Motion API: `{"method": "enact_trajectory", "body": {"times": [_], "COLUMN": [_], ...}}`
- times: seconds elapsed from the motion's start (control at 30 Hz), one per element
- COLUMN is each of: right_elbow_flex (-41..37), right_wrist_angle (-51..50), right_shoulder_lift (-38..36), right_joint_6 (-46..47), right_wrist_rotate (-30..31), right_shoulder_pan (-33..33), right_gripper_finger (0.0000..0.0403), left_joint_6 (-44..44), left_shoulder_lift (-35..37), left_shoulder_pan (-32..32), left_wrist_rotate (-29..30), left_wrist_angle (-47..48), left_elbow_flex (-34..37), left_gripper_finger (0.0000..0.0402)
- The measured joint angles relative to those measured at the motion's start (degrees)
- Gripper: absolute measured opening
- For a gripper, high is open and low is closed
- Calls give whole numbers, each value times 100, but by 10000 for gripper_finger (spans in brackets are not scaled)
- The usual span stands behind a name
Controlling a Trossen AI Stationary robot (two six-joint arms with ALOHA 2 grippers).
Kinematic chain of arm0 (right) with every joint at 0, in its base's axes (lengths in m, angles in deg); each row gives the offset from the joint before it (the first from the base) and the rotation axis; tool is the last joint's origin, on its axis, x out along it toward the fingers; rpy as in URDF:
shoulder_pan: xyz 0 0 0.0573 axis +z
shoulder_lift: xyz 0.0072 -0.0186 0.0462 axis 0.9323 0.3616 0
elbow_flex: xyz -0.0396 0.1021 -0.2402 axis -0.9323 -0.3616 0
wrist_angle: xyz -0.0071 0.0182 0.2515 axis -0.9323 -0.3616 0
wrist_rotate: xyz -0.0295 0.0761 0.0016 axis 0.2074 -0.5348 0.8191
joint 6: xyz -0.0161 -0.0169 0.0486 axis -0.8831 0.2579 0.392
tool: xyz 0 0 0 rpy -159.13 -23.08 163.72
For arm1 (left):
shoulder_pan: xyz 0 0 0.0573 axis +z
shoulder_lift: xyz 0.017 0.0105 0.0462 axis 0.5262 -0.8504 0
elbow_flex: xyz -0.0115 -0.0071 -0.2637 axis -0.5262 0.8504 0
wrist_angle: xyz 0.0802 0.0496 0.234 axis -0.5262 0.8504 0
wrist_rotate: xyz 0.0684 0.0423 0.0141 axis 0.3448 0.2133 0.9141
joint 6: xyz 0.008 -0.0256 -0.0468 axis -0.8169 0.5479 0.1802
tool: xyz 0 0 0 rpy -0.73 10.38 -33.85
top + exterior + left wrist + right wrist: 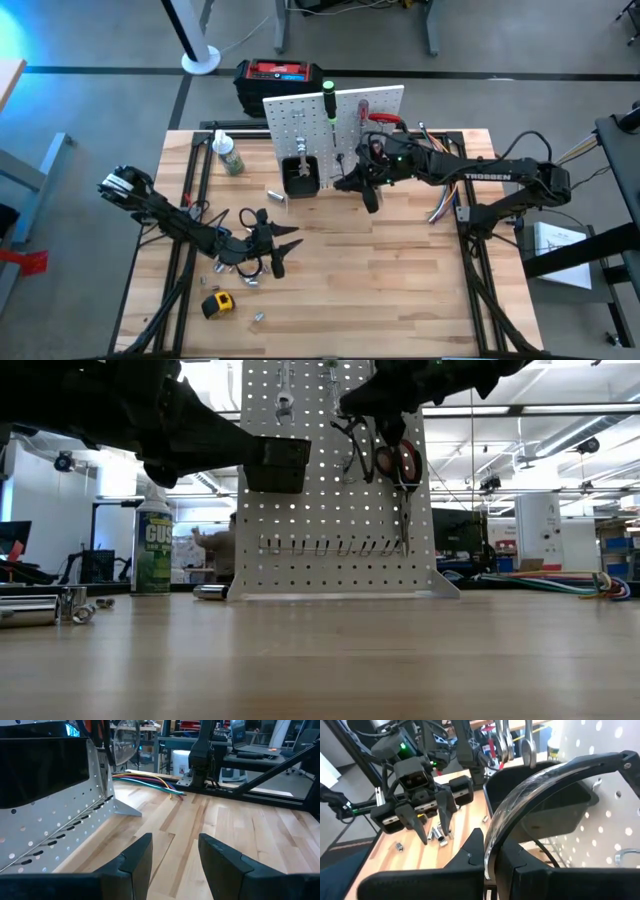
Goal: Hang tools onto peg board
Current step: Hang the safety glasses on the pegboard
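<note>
The white peg board (345, 108) stands at the table's far middle with a black bin (300, 176) on its front. A green screwdriver (329, 102), a red screwdriver (363, 106), red-handled pliers (398, 462) and silver wrenches (506, 740) hang on it. My right gripper (352, 184) hovers before the board, just right of the bin, shut on black-framed glasses (545, 777). My left gripper (288, 248) stands open over the table's middle, nothing between its fingers (137, 860). A yellow tape measure (217, 303) lies near the front left. My right gripper pinches the glasses between its two fingers at the rim of one lens (489, 851), where the black frame and clear lens meet. The fingers come from the table's right, slanting a little down. The glasses are lifted clear and arc away from the fingers toward the bin (540, 800).
A green-labelled bottle (229, 156) stands at the far left. Small metal bits (250, 281) lie by my left gripper, one (275, 195) near the bin. A red-and-black box (283, 78) sits behind the board. Coloured cables (150, 781) trail at the right. Bare wood (400, 290) fills the near right.
</note>
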Motion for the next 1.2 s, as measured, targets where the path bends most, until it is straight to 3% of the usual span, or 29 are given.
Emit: {"method": "enact_trajectory", "body": {"times": [0.37, 0.83, 0.93, 1.2], "right_elbow_flex": [1, 0, 0, -34], "right_wrist_angle": [-54, 217, 450, 203], "right_shoulder_lift": [34, 685, 702, 490], "right_joint_6": [330, 290, 413, 695], "right_wrist_rotate": [-2, 157, 167, 1116], "right_shoulder_pan": [-24, -15, -11, 78], "right_gripper_finger": [0, 1, 24, 121], "left_joint_6": [-1, 5, 43, 163], "left_shoulder_lift": [0, 0, 0, -2], "left_shoulder_pan": [0, 0, 0, 0], "left_wrist_rotate": [-2, -2, -4, -6], "left_wrist_angle": [-19, -30, 15, 194], "left_elbow_flex": [2, 4, 4, 7], "left_gripper_finger": [151, 151, 151, 151]}}
